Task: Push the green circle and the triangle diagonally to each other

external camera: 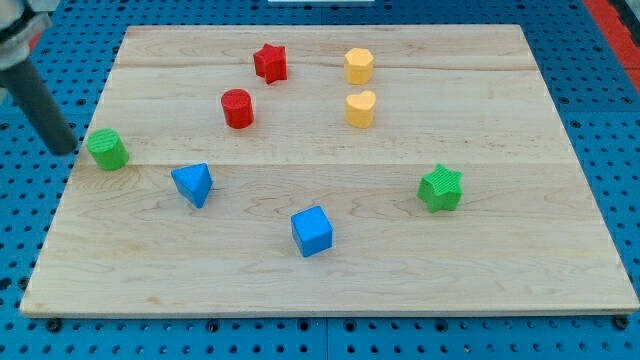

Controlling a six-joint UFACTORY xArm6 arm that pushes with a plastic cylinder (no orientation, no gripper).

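Note:
The green circle [107, 149] sits at the board's left edge. The blue triangle [193, 184] lies to its lower right, a short gap away. My tip [64, 148] is the lower end of the dark rod coming down from the view's top left. It stands just left of the green circle, off the board's edge, with a small gap between them.
On the wooden board [330, 280] lie a red star [270, 62], a red cylinder [237, 108], a yellow hexagon [359, 65], a yellow heart [361, 108], a blue cube [312, 231] and a green star [441, 188]. Blue pegboard surrounds the board.

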